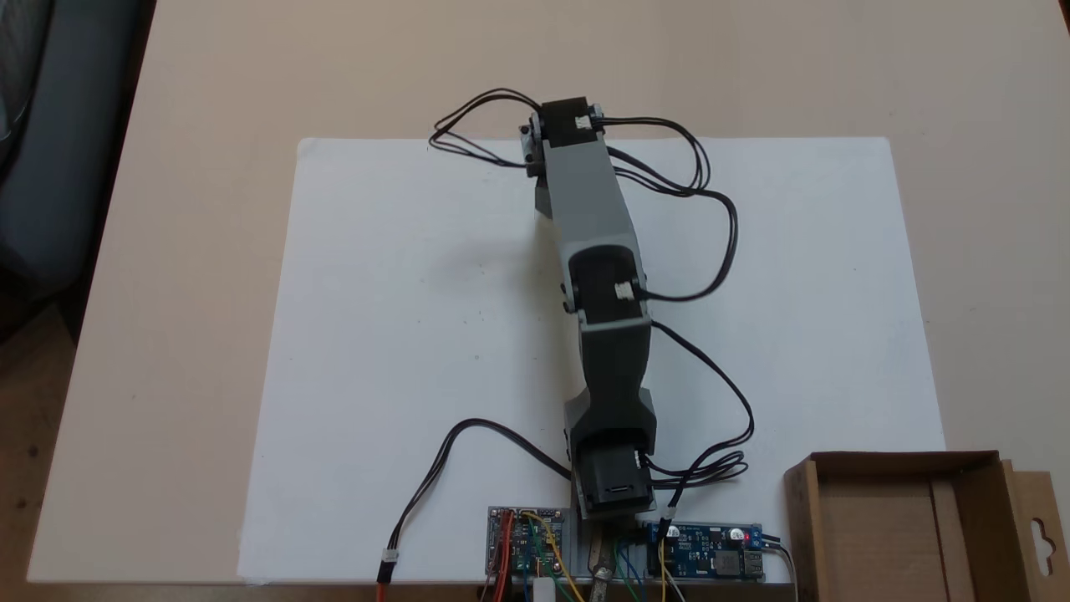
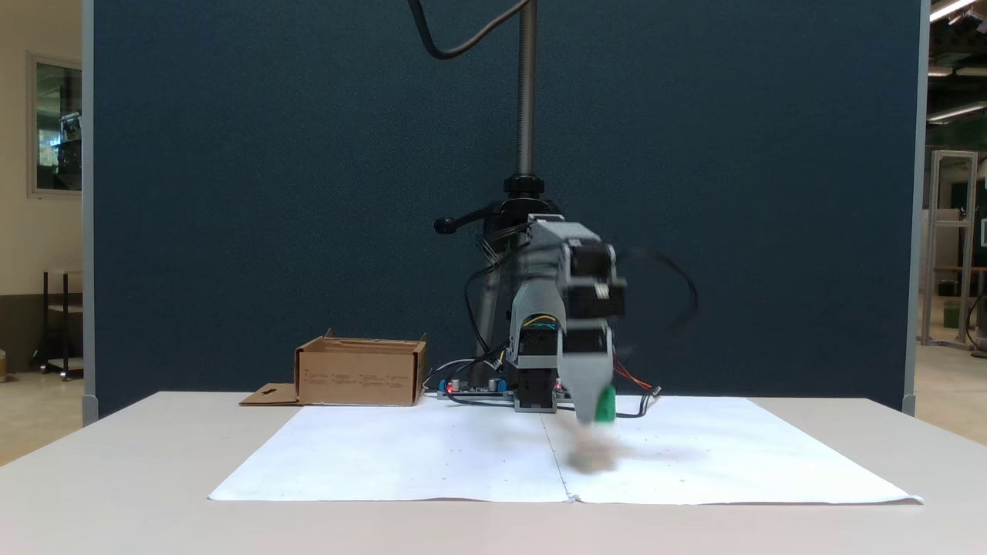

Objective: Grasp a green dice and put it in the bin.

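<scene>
— Where the arm [image 2: 567, 308] hangs over the white paper sheet [image 2: 432, 455], what sits at its tip?

— Blur covers that part in the front fixed view, yet a bright green patch shows against the lower end of the gripper [image 2: 595, 412]. That is the green dice [image 2: 606, 404], raised off the sheet, with a soft shadow on the paper right beneath it.

— So the fingers have it?

— It looks pinched between them, clear of the paper. The smear hides the jaw outlines, so how far apart they stand beyond the cube I cannot tell.

— And from the fixed view looking down?

— From above, the arm [image 1: 598, 276] stretches from its base at the lower edge up across the sheet [image 1: 401, 334], ending near the sheet's top edge. The arm's own body covers the tip and the dice there.

— Where is the bin?

— The bin [image 1: 899, 522] sits at the lower right corner in the view from above, well apart from the arm's tip, just beside the blue circuit board [image 1: 710, 552]. Its flap with the hang-hole points to the right. In the front view the bin [image 2: 358, 374] stands at the left, behind the sheet, on the table [image 2: 154, 478], with the flap lying flat to its left.
</scene>
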`<state>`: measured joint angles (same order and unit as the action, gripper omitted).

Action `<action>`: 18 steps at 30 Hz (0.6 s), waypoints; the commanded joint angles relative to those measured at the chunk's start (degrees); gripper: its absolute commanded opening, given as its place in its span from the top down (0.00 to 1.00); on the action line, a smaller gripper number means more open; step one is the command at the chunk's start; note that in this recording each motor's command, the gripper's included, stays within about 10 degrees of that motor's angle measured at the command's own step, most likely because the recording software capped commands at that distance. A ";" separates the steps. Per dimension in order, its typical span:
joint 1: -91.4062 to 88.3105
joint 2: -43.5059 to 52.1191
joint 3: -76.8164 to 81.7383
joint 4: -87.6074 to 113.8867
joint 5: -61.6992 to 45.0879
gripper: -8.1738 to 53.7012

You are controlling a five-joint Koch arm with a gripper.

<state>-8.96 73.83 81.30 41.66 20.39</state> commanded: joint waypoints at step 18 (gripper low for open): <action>38.14 10.72 -25.75 28.30 -18.19 0.67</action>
<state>25.31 80.86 58.54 66.36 7.82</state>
